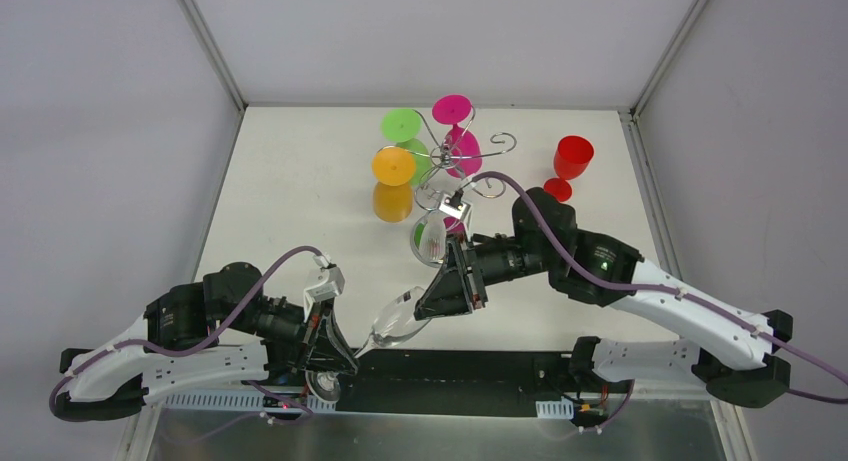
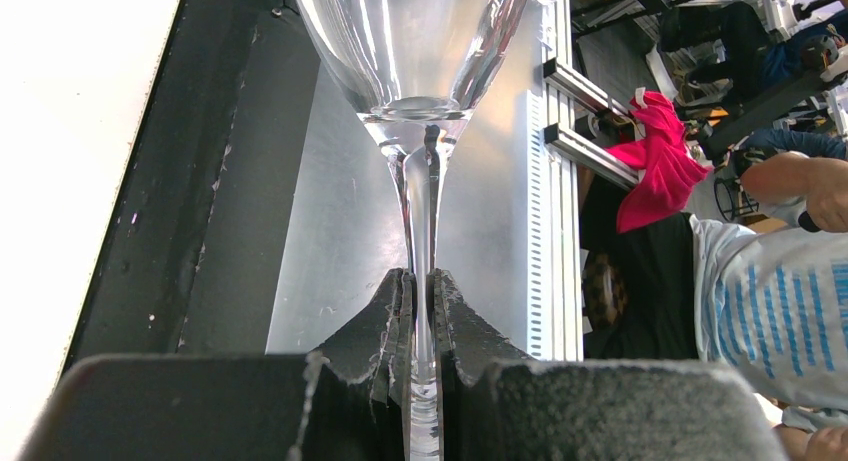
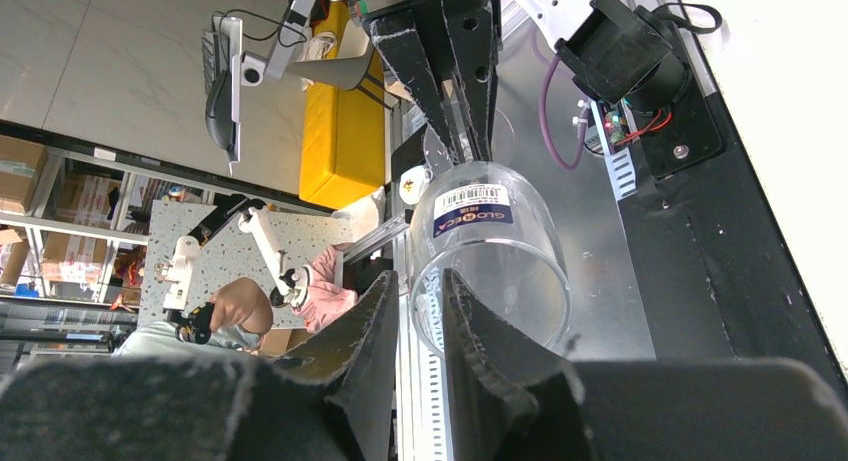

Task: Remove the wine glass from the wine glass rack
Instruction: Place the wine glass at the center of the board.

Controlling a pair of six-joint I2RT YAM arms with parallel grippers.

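Note:
A clear wine glass (image 1: 398, 324) lies tilted in the air over the table's near edge, held by my left arm alone. My left gripper (image 1: 348, 353) is shut on its thin stem (image 2: 421, 211), some way below the bowl (image 2: 420, 41). My right gripper (image 1: 427, 308) is at the bowl's mouth. One finger is inside the rim (image 3: 490, 281) and the other outside, part open around the glass wall (image 3: 422, 291). The wine glass rack (image 1: 450, 162), shiny chrome wire with curled arms, stands at the back of the table, apart from both grippers.
Green (image 1: 402, 126), magenta (image 1: 452, 109) and orange (image 1: 393, 167) glasses hang upside down on the rack. A red glass (image 1: 572, 161) stands upright on the table to its right. The black base rail (image 1: 480, 366) runs along the near edge, under the clear glass.

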